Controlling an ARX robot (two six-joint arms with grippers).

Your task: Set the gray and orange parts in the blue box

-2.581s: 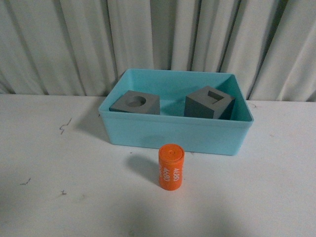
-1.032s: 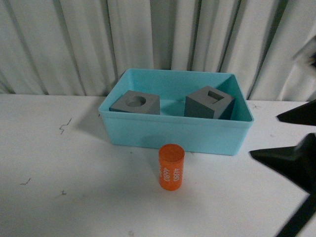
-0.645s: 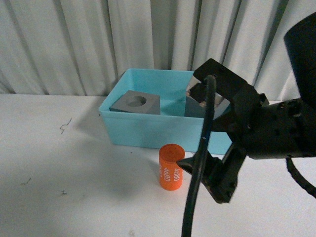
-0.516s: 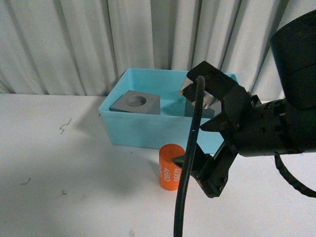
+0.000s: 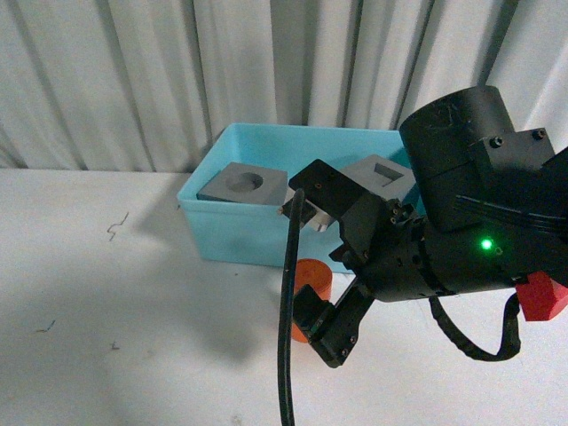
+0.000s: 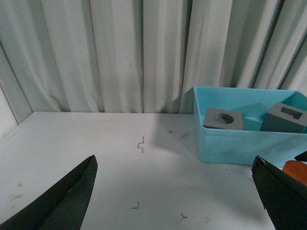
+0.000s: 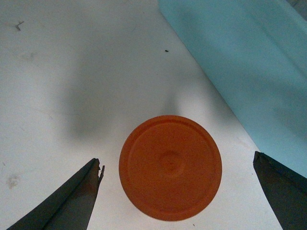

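Both gray cubes (image 5: 244,185) already lie in the blue box (image 5: 240,235) toward the tabletop's far edge, so the step in hand is the orange cylinder (image 7: 170,167), upright just in front of the box's near wall. The right claw (image 7: 176,163) is down around it, spread wide and not touching, and next must pinch it. The left claw (image 6: 175,160) is spread, holding nothing.

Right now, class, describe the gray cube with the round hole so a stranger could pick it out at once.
On the white table, in front of the curtain, stands a light turquoise box. Two gray cubes sit inside it; the one meant is the left cube in the front view. Its top has a round recess, while the right cube has a rectangular one.
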